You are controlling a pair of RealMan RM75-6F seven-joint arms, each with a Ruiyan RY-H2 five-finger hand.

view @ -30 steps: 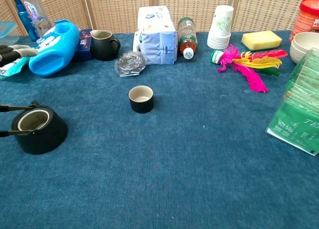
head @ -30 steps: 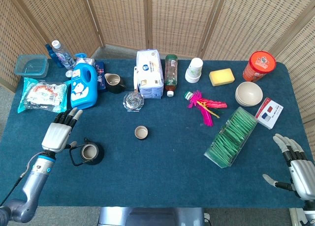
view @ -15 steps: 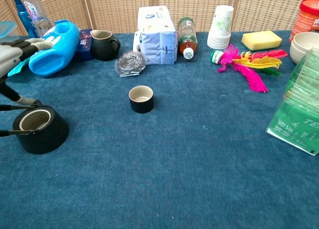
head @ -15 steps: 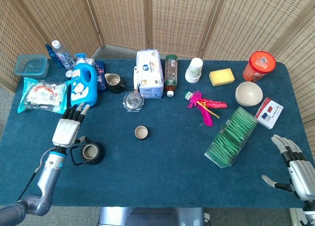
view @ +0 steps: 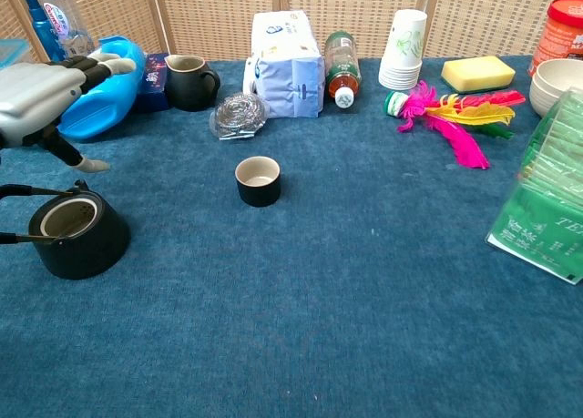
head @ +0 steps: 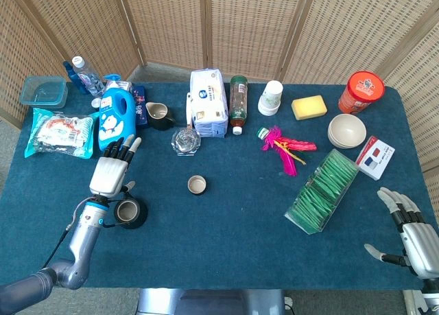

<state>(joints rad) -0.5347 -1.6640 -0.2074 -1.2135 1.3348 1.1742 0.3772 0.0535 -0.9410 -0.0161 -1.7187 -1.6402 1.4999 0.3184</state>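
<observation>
The left robot hand (head: 111, 173) hovers with its fingers spread and nothing in them, just above and behind the black teapot (view: 76, 237), which stands lidless on the blue counter (head: 233, 219) near its left front edge. A small black cup (head: 197, 184) sits well to the right of the teapot, and a blue detergent bottle (head: 116, 119) lies just beyond the hand's fingertips. The right robot hand (head: 411, 232) hovers open above the counter's near right corner, fingers apart, near a clear box of green packets (head: 322, 190).
</observation>
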